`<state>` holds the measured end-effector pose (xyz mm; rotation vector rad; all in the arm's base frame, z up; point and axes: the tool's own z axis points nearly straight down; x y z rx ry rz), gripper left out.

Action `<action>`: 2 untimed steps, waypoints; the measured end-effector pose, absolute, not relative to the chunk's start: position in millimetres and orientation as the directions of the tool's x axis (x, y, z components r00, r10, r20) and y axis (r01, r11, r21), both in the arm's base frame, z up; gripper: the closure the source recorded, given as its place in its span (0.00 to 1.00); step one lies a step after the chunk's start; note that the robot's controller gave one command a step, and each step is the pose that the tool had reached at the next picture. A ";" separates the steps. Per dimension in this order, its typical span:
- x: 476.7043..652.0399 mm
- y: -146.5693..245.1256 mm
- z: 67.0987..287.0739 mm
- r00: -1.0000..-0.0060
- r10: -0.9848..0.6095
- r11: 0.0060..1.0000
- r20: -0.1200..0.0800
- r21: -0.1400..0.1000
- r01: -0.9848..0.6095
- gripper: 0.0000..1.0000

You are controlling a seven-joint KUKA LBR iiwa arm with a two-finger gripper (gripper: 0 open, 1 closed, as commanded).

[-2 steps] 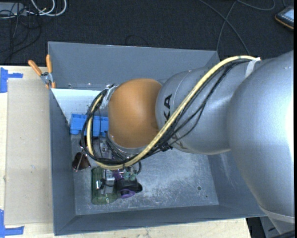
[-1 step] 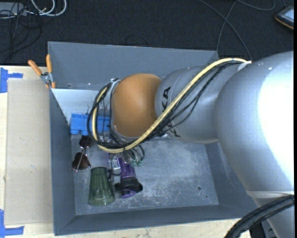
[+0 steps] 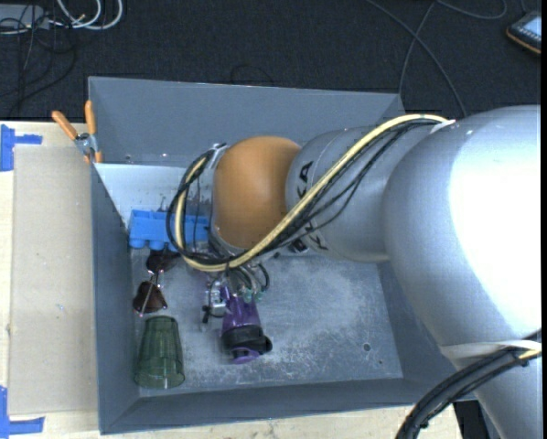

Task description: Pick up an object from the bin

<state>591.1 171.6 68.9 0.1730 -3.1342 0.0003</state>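
Observation:
My gripper (image 3: 224, 297) pokes out from under the arm's wrist near the middle of the bin floor. Right below it, and touching or nearly touching it, lies a purple bottle-like thing with a black cap (image 3: 241, 328), cap end toward the front wall. To the left lie dark brown-lensed sunglasses (image 3: 152, 286). A blue block-shaped toy (image 3: 155, 230) sits behind them against the left wall, partly hidden by the wrist cables.
A translucent green cup (image 3: 159, 353) lies on its side in the front left corner. The arm and its orange wrist cover hide the back and right of the bin. Bare grey floor shows to the right of the purple thing.

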 end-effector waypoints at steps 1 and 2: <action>504.5 217.6 69.2 -0.990 -0.141 0.990 0.005 -0.002 -0.141 0.00; 483.4 224.3 71.0 -1.000 -0.003 1.000 -0.006 -0.002 -0.003 0.00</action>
